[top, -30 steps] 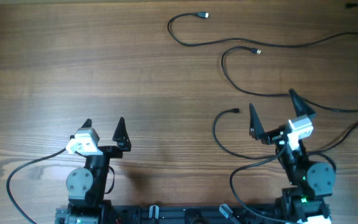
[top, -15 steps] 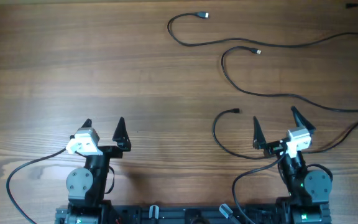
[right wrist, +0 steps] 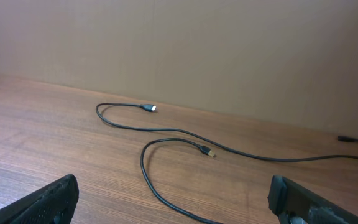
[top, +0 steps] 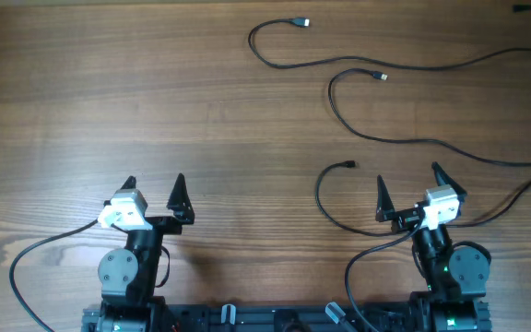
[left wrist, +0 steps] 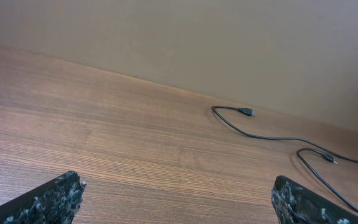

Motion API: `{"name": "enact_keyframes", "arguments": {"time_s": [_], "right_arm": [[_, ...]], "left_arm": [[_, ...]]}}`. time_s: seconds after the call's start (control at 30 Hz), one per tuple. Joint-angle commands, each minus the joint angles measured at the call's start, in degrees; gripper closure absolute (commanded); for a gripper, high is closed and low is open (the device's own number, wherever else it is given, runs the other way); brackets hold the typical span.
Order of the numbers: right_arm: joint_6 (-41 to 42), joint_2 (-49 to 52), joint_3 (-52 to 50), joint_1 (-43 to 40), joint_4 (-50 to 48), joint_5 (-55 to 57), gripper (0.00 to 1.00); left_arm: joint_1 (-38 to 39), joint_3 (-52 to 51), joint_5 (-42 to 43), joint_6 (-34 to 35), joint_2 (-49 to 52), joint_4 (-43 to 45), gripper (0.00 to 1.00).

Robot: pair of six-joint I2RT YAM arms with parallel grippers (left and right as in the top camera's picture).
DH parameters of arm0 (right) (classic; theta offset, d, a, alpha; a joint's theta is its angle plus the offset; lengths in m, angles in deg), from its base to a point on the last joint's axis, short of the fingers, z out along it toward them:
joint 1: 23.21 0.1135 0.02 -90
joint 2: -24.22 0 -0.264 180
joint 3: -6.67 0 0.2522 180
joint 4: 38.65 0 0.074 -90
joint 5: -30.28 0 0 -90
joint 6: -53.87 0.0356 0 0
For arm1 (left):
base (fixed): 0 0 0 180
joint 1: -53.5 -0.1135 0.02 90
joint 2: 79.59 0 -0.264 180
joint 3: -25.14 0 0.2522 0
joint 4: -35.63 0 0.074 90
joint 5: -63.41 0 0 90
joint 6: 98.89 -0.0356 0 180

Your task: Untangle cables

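Cables (top: pixel 330 94) lie between one and four o'clock on the table (top: pixel 109 92), in separate sweeps with no crossings I can see, so the job looks nearly done. The left gripper (top: pixel 154 183), at seven o'clock, is spread and empty, apparently parked clear. The right gripper (top: pixel 409 177), at five o'clock, fingers apart and empty, sits beside the nearest cord (top: pixel 318 195).

It has the look of a robotics lab bench. A bare wood-grain worktop (top: pixel 109 92) runs up to a plain beige wall (left wrist: pixel 229 37) at its far edge. The left arm (top: pixel 127 267) and right arm (top: pixel 454 267) stand on a black mounting rail (top: pixel 247 318) along the near edge. Thin black cables (top: pixel 329 94) lie loose toward the far right corner.
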Motion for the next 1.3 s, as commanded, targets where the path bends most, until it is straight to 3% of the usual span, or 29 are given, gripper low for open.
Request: {"name": "enact_keyframes", "arguments": {"time_s": [0.0,1.27], "right_arm": [[-0.2,-0.9,-0.1,-0.3,0.0,1.4,0.00],[-0.2,-0.8,-0.1,-0.3,-0.2,1.4,0.00]], "left_arm": [[-0.3,-0.3,0.0,0.5,-0.5,0.1,0.00],[0.4,-0.3,0.0,0.5,-0.5,0.1,0.00]]}}
